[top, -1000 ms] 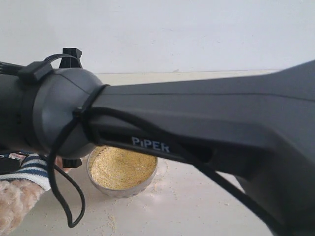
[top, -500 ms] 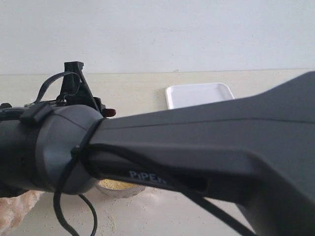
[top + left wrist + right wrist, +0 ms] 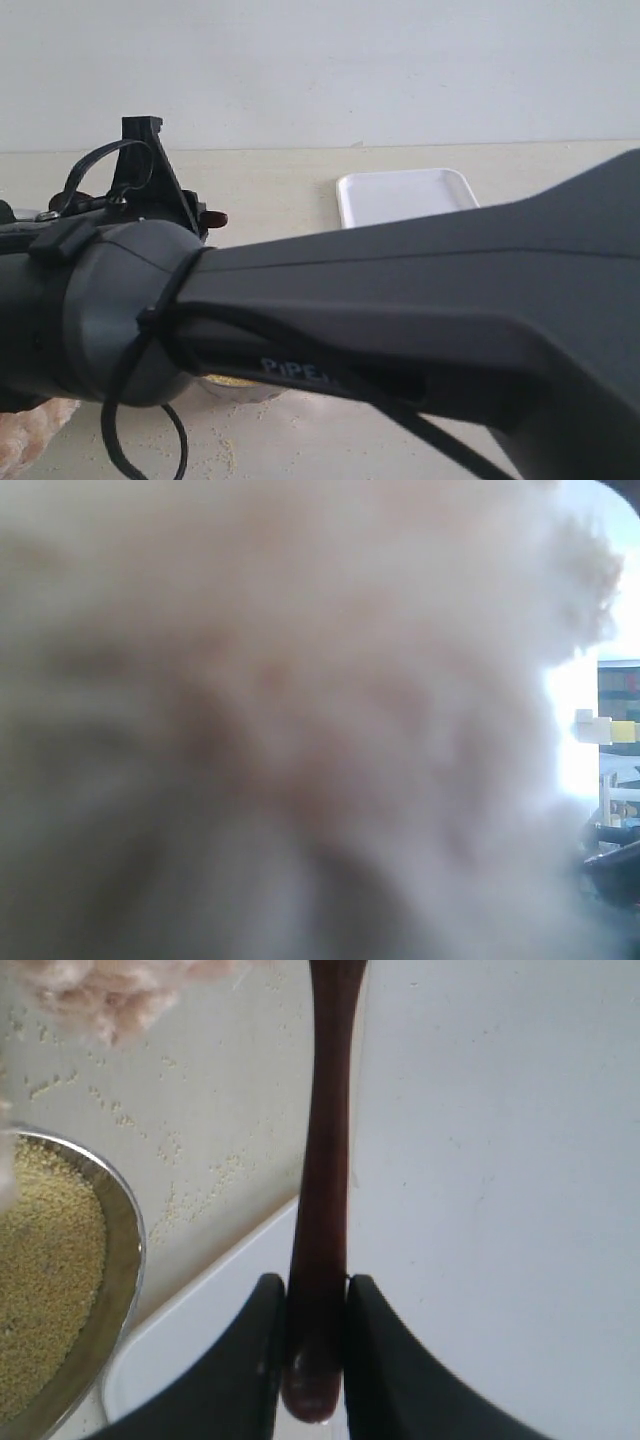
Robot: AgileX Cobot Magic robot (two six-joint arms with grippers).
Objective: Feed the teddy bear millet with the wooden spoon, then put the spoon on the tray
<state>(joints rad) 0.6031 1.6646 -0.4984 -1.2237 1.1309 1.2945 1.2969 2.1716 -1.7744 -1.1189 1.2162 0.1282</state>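
Keeping about the same height, hiding most millet (image 3: pixel 40 1280) and leaving the flat white tray (image 3: pixel 405 195) partly in view. Clamping the glossy wooden spoon (image 3: pixel 318 1210) by its slim handle between right jaws, long axis pointing straight ahead, over the tray rim beside the shiny metal bowl (image 3: pixel 125 1260). Pressing into the fuzzy teddy bear (image 3: pixel 280 700); left jaws' state impossible to tell.

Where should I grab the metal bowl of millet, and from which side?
Take the metal bowl by its thin rim, pinched from straight above. It is round and shiny and holds loose millet, so it likely needs to stay level. The rim arc facing the tray looks unobstructed.
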